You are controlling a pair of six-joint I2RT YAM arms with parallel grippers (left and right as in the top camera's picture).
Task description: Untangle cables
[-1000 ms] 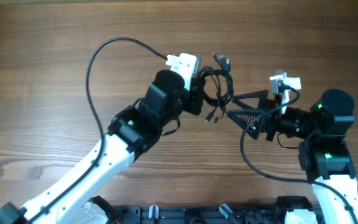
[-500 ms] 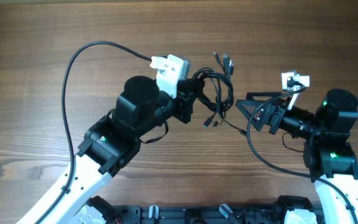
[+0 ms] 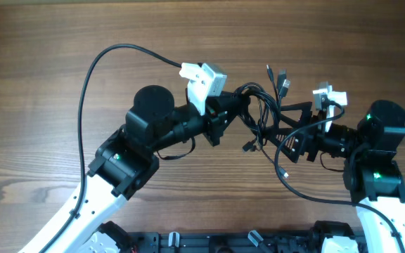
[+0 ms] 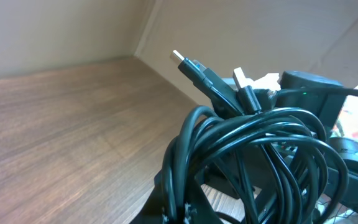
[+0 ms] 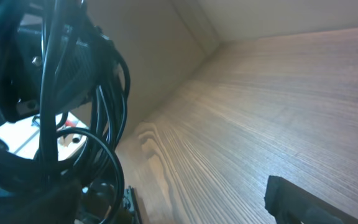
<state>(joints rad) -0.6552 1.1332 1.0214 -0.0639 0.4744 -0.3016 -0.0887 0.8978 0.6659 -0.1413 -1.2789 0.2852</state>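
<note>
Cables (image 3: 262, 112) hung bunched over the worktop (image 3: 48, 42), clenched in the left tool (image 3: 232, 112), the right tool (image 3: 284, 132) spread wide beside them: separating seemingly underway, next needing one loose strand pinched.

The left arm stretches across the wooden table (image 3: 41, 63) from 7 o'clock toward the centre. Its left gripper (image 3: 235, 111) is clamped on a knot of cables (image 3: 261, 112). Three plugs (image 3: 281, 77) stick out of the knot toward 1 o'clock. At 3 o'clock of the knot, the right gripper (image 3: 287, 131) has its jaws spread wide, close against the loops.
</note>
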